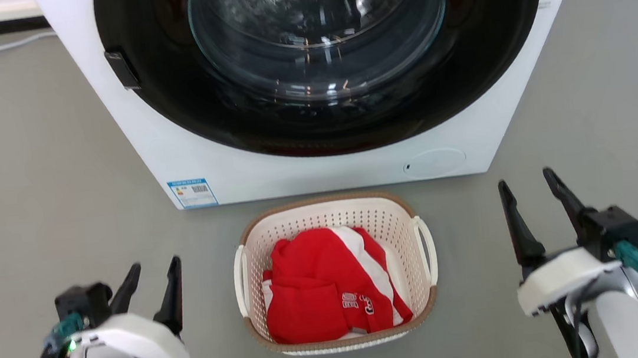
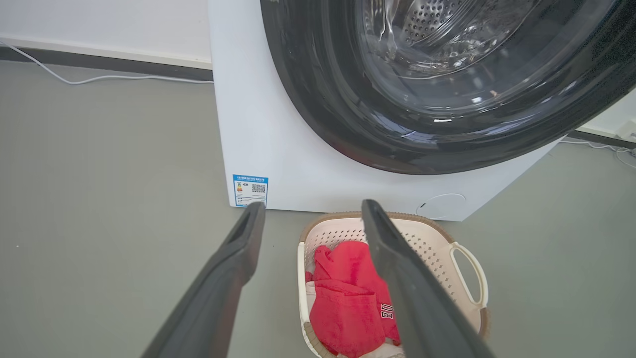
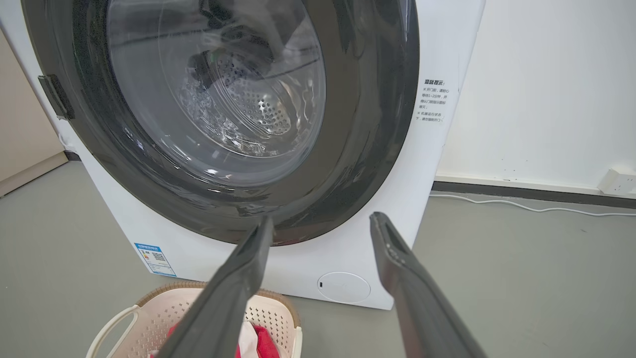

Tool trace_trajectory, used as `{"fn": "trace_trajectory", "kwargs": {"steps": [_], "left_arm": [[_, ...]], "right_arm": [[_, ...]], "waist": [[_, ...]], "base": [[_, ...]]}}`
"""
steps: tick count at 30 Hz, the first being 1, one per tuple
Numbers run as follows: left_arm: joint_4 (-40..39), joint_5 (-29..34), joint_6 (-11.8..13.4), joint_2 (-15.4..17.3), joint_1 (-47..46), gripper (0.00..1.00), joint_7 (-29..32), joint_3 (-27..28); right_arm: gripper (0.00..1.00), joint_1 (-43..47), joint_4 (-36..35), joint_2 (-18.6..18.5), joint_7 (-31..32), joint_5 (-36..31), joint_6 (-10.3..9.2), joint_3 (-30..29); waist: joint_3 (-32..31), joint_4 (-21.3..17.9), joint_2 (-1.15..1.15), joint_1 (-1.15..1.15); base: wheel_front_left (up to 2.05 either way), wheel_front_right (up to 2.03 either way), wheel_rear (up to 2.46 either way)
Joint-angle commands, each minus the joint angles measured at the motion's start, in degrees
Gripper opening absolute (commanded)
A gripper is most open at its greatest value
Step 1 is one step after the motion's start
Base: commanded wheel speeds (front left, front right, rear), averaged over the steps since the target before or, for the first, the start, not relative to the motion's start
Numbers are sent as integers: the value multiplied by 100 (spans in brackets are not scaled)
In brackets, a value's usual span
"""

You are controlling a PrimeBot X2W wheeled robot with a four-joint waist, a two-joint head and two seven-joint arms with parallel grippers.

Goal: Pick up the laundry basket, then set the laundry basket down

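On the grey floor (image 1: 28,174), just in front of the washing machine (image 1: 271,172), stands the laundry basket (image 1: 312,222) with a red garment (image 1: 319,291) inside. The left hand (image 1: 156,263) and the right hand (image 1: 523,177) hover apart from it, one on each side. Both have their fingers spread and hold nothing. The pick-up is not yet begun. Next, I judge, each hand must reach one of the loop handles (image 1: 428,250) and close on it.

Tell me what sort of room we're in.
Likely a laundry area: a front-loading washer stands on a grey floor, with a basket of red clothes before it.
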Motion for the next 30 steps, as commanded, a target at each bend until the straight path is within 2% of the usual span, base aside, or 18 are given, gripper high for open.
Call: {"fn": "trace_trajectory", "kwargs": {"steps": [1,6,19,30], "left_arm": [[-240,135,32,120,92,100,-36,326],[-661,526,67,66,566,100,-36,723],[-1368,1004,49,-186,1534,100,-36,1606],[-1701,1227,74,-347,1972,100,-36,2016]], "right_arm": [[100,151,-256,-43,-79,44,35,96],[100,598,-588,-38,-79,84,35,-5],[100,1333,-901,-3,-79,127,35,-220],[100,1537,-979,-4,-79,125,35,-348]], "waist": [[-140,19,0,0],[-357,26,0,0],[-850,-51,0,0],[-1016,-20,0,0]], "base": [[0,0,0],[0,0,0],[0,0,0],[0,0,0]]}}
